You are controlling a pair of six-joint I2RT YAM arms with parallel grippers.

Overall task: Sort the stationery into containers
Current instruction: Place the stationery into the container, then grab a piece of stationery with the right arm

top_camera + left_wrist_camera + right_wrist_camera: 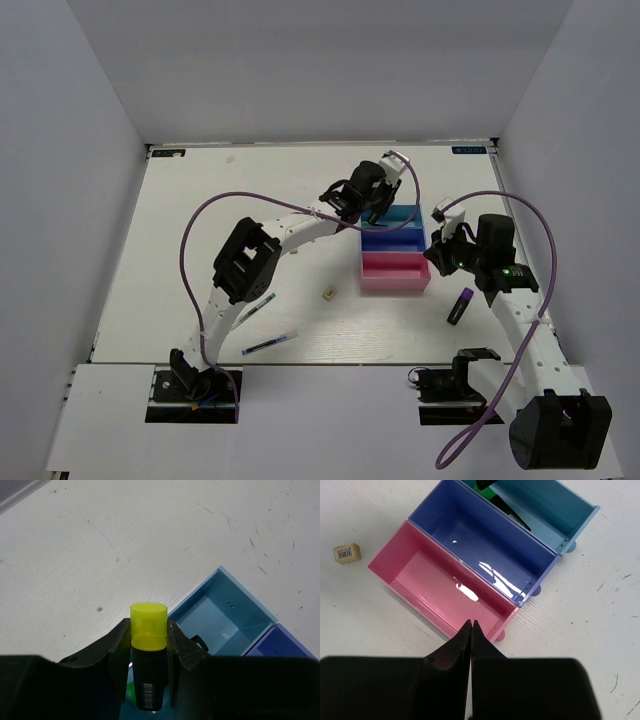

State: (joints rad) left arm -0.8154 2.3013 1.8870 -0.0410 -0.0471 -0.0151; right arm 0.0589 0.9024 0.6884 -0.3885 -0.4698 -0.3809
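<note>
My left gripper (376, 205) is shut on a black marker with a yellow cap (148, 628) and holds it over the left end of the cyan tray (408, 215). In the left wrist view the cyan tray (220, 615) lies below, with something green under the marker. A black marker (512, 514) lies in the cyan tray (547, 505). The dark blue tray (480, 535) and pink tray (437, 582) are empty. My right gripper (471, 625) is shut and empty at the pink tray's right end. A purple-capped marker (460, 305), a tan eraser (328, 294) and two blue pens (256, 310) lie on the table.
The three trays stand joined in a row at the table's middle right. The tan eraser (347, 553) lies just left of the pink tray. The second blue pen (268, 345) lies near the front edge. Grey walls enclose the table on three sides.
</note>
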